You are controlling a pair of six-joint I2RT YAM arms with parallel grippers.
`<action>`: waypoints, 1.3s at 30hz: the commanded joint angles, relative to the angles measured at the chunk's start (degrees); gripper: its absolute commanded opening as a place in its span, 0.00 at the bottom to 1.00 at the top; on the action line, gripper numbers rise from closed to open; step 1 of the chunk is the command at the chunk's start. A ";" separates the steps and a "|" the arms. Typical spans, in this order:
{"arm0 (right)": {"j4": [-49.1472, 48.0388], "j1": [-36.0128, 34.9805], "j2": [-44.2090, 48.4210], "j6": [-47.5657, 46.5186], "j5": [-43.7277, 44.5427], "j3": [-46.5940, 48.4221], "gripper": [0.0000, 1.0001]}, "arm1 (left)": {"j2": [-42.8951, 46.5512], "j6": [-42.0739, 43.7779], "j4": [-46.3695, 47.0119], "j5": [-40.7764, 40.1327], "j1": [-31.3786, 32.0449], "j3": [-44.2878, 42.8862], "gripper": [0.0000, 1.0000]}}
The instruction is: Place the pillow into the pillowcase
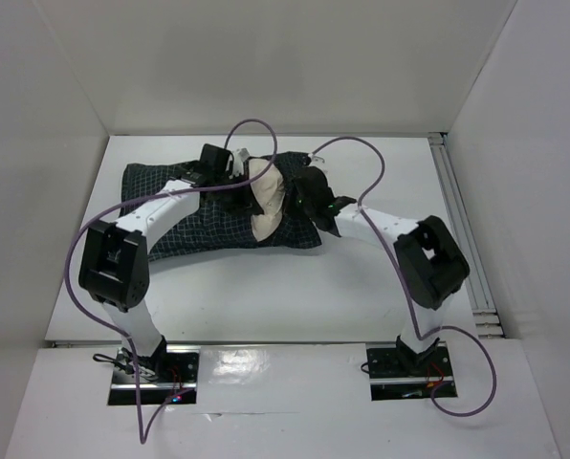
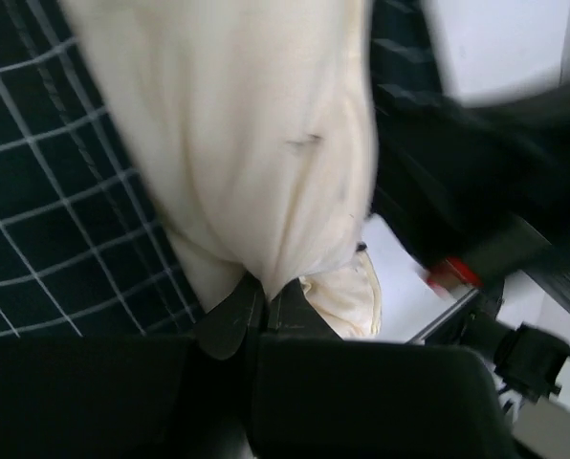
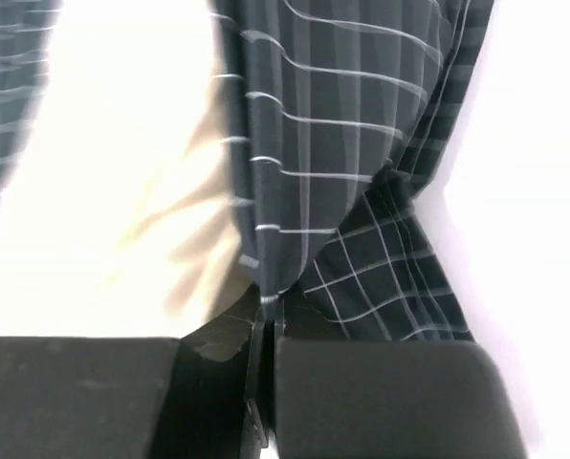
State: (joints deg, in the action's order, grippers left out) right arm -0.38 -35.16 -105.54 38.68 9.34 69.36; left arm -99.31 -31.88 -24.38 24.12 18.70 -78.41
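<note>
White tabletop (image 1: pixel 295 296), white walls (image 1: pixel 266 57) round it. L gripper (image 2: pixel 264 308): jaws shut tight, pinching a fold of the large soft cream pillow (image 2: pixel 237 134) btwn the tips. R gripper (image 3: pixel 266 320): jaws likewise closed, nipping an edge of the limp dark navy-green pillowcase w/ thin white grid check (image 3: pixel 352 182). Grippers meet the bundle from opposite sides, near each other. L forearm (image 1: pixel 165 210) runs from a raised elbow at near left, diagonally up-right over the case. R forearm (image 1: pixel 381 225) runs from its raised elbow at near right, up-left. Pillow shows as a cream bulge in the case's right part, btwn the two grippers, checked cloth on both sides. Rest of case lies crumpled to the left on the table's far half.
</note>
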 commanded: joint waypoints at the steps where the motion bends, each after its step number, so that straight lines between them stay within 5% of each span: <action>1: -1.20 0.09 9.90 -5.80 -0.19 -3.08 0.00 | -3.60 -4.06 2.66 -9.52 -1.03 -0.95 0.00; 15: -12.01 -0.52 21.16 -13.36 -41.31 -6.01 0.00 | -15.74 -8.55 5.57 -13.57 0.20 -3.50 0.00; 18: -10.08 -1.32 21.16 -13.89 -42.14 -4.77 0.00 | -17.06 -8.55 5.57 -13.57 0.81 -4.73 0.00; 21: -6.75 -1.32 20.63 -14.50 -33.48 -4.76 0.00 | -15.93 -8.55 5.57 -8.77 1.34 -4.73 0.00; 23: -1.92 -1.32 20.11 -15.29 -29.58 -4.24 0.19 | -13.91 -7.68 5.57 -5.42 1.34 -4.73 0.00; 24: -0.34 -1.32 19.58 -16.60 -26.69 -4.24 0.47 | -12.59 -6.63 4.70 -2.88 1.34 -4.21 0.01; 28: 3.19 -0.18 22.38 -18.19 -20.61 -5.37 0.72 | -5.56 -3.28 0.66 -0.57 1.86 -4.21 0.24; 31: 6.53 1.14 25.20 -18.81 -15.78 -5.38 0.70 | -0.90 -2.22 -1.19 1.01 1.87 -5.52 0.33; 34: 7.85 2.63 27.04 -18.81 -13.57 -5.99 0.39 | 1.21 -2.22 -2.59 5.39 0.47 -6.93 0.31; 36: 9.60 2.64 26.53 -18.81 -11.99 -4.86 0.23 | 1.74 -2.22 -3.22 7.08 -1.38 -7.55 0.17; 37: 10.13 2.64 26.00 -18.81 -11.98 -4.24 0.21 | 2.27 -2.22 -3.22 7.60 -2.17 -7.55 0.01; 39: 11.28 2.64 24.16 -18.81 -11.98 -2.31 0.14 | 2.80 -1.70 -3.83 7.61 -4.63 -6.84 0.00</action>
State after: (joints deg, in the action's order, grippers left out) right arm 7.79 -32.47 -80.12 20.47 -5.15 63.46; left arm -98.50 -34.74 -26.96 28.75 16.86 -84.03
